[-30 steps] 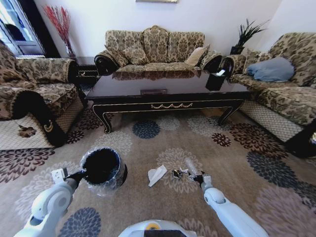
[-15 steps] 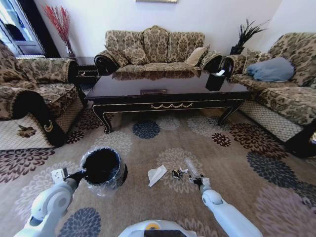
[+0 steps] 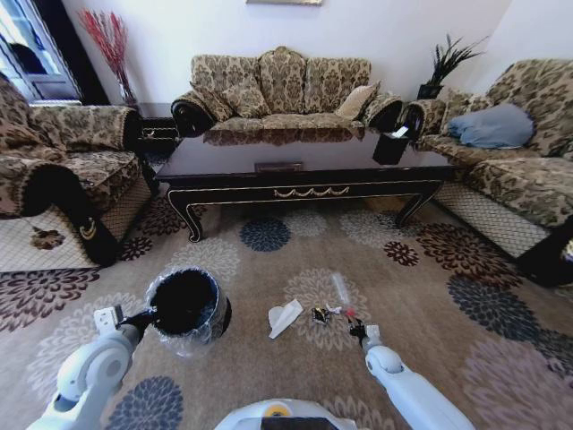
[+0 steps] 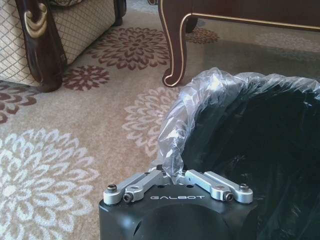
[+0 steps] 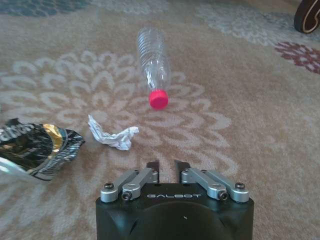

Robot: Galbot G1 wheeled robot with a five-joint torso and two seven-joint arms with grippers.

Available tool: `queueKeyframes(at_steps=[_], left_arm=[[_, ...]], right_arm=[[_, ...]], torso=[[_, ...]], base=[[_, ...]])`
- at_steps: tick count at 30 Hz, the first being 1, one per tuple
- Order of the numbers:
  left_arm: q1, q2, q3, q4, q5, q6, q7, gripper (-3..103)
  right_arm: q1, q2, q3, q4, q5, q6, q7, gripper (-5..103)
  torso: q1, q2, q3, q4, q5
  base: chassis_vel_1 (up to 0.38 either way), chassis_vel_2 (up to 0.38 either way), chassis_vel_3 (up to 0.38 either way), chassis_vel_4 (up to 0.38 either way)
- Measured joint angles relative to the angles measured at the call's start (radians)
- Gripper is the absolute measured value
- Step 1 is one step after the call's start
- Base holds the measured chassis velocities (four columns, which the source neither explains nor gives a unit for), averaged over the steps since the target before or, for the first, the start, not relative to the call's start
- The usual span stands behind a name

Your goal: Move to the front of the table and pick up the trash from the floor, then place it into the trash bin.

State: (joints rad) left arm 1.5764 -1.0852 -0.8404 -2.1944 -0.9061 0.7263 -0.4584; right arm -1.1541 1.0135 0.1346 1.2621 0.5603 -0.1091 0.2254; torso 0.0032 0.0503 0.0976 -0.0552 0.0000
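Note:
The trash lies on the patterned carpet in front of the table (image 3: 304, 191): a folded white paper scrap (image 3: 285, 316), a dark wrapper (image 3: 319, 314) and a clear red-capped bottle (image 3: 341, 290). My right gripper (image 3: 357, 331) hovers partly open and holding nothing just short of the bottle's cap. In the right wrist view the bottle (image 5: 152, 55), a crumpled white scrap (image 5: 112, 136) and the foil wrapper (image 5: 35, 147) lie beyond that gripper (image 5: 166, 165). The black trash bin (image 3: 183, 307) stands to the left, and my left gripper (image 3: 149, 315) (image 4: 169, 172) is shut on its bagged rim (image 4: 200, 95).
Sofas ring the carpet: an armchair (image 3: 54, 170) on the left, a couch (image 3: 282, 85) behind the table, another (image 3: 519, 152) on the right. A black tissue box (image 3: 390, 146) sits on the table. A curved table leg (image 4: 172, 45) stands near the bin.
My right gripper has drawn back a little toward me, uncovering the bottle and its red cap. The left gripper and the bin have not moved.

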Motion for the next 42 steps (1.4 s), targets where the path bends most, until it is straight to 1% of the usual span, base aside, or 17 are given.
queueKeyframes(at_steps=[5, 8, 11, 15, 18, 19, 21, 22, 24, 25, 27, 29, 31, 32, 33, 37, 42], left_arm=[[-0.007, -0.003, 0.009, -0.001, 0.002, 0.0, 0.001, 2], [-0.014, -0.003, 0.013, -0.001, 0.003, 0.0, 0.001, 2], [-0.018, -0.002, 0.016, 0.0, 0.003, 0.0, 0.002, 2], [-0.023, 0.0, 0.023, 0.004, 0.002, 0.0, 0.003, 2], [-0.026, 0.001, 0.023, 0.004, -0.001, 0.0, 0.003, 2], [-0.027, 0.001, 0.023, 0.004, -0.003, 0.0, 0.004, 2], [-0.027, 0.0, 0.023, 0.003, -0.004, 0.0, 0.004, 2], [-0.026, -0.001, 0.021, 0.001, -0.004, 0.0, 0.004, 2], [-0.019, -0.002, 0.014, -0.006, -0.006, 0.0, 0.004, 2], [-0.019, -0.002, 0.014, -0.006, -0.006, 0.0, 0.004, 2], [-0.011, -0.001, 0.005, -0.011, -0.007, 0.0, 0.004, 2], [-0.007, 0.0, 0.0, -0.013, -0.007, 0.0, 0.004, 2], [-0.002, 0.002, -0.007, -0.017, -0.009, 0.0, 0.004, 2], [0.002, 0.001, -0.013, -0.021, -0.009, 0.0, 0.004, 2], [0.003, -0.001, -0.014, -0.022, -0.009, 0.0, 0.004, 2], [0.008, -0.003, -0.016, -0.022, -0.009, 0.001, 0.003, 2], [0.022, -0.003, -0.031, -0.027, -0.009, 0.002, 0.003, 2]], right_arm=[[-0.058, -0.025, 0.035, 0.092, -0.001, 0.005, -0.004, 2], [-0.087, -0.033, 0.054, 0.12, -0.001, 0.008, 0.0, -3], [-0.107, -0.034, 0.067, 0.133, -0.006, 0.013, 0.008, 1], [-0.149, -0.033, 0.095, 0.151, -0.016, 0.026, 0.027, 18], [-0.157, -0.034, 0.103, 0.159, -0.016, 0.043, 0.027, 24], [-0.155, -0.034, 0.109, 0.16, -0.016, 0.074, 0.021, 34], [-0.152, -0.034, 0.11, 0.158, -0.016, 0.087, 0.017, 34], [-0.144, -0.034, 0.11, 0.152, -0.016, 0.116, 0.01, 40], [-0.114, -0.03, 0.1, 0.124, -0.009, 0.243, -0.017, 51], [-0.114, -0.03, 0.1, 0.124, -0.009, 0.243, -0.017, 51], [-0.089, -0.024, 0.095, 0.107, -0.006, 0.302, -0.062, 61], [-0.078, -0.022, 0.092, 0.104, -0.003, 0.318, -0.075, 61], [-0.062, -0.02, 0.085, 0.101, -0.002, 0.328, -0.085, 73], [-0.042, -0.021, 0.077, 0.087, 0.0, 0.326, -0.089, 89], [-0.035, -0.021, 0.074, 0.08, 0.002, 0.324, -0.093, 94], [-0.012, -0.02, 0.063, 0.059, 0.01, 0.324, -0.099, 99], [0.059, -0.009, 0.012, -0.007, 0.019, 0.321, -0.101, 100]], torso=[[0.0, 0.0, 0.0, 0.0001, -0.0002], [0.0, 0.0, 0.0, 0.0, 0.0], [0.0, 0.0, 0.0, 0.0, 0.0], [0.0, 0.0, 0.0, 0.0, -0.0001], [0.0, 0.0, 0.0, -0.0001, 0.0001], [0.0, 0.0, 0.0, -0.0001, -0.0001], [0.0, 0.0, 0.0, -0.0001, 0.0], [0.0, 0.0, 0.0, -0.0001, -0.0001], [0.0, 0.0, 0.0, 0.0002, -0.0002], [0.0, 0.0, 0.0, 0.0002, -0.0002], [0.0, 0.0, 0.0, 0.0002, 0.0002], [0.0, 0.0, 0.0, 0.0002, 0.0], [0.0, 0.0, 0.0, 0.0002, -0.0002], [0.0, 0.0, 0.0, 0.0, -0.0001], [0.0, 0.0, 0.0, -0.0002, -0.0001], [0.0, 0.0, 0.0, -0.0001, -0.0001], [0.0, 0.0, 0.0, 0.0001, 0.0]], base=[[0.0, 0.0, 0.0, 0.0], [0.0, 0.0, 0.0, 0.0], [0.0, 0.0, 0.0, 0.0], [0.0, 0.0, 0.0, 0.0], [0.0, 0.0, 0.0, 0.0], [0.0, 0.0, 0.0, 0.0], [0.0, 0.0, 0.0, 0.0], [0.0, 0.0, 0.0, 0.0], [0.0, 0.0, 0.0, 0.0], [0.0, 0.0, 0.0, 0.0], [0.0, 0.0, 0.0, 0.0], [0.0, 0.0, 0.0, 0.0], [0.0, 0.0, 0.0, 0.0], [0.0, 0.0, 0.0, 0.0], [0.0, 0.0, 0.0, 0.0], [0.0, 0.0, 0.0, 0.0], [0.0, 0.0, 0.0, 0.0]])
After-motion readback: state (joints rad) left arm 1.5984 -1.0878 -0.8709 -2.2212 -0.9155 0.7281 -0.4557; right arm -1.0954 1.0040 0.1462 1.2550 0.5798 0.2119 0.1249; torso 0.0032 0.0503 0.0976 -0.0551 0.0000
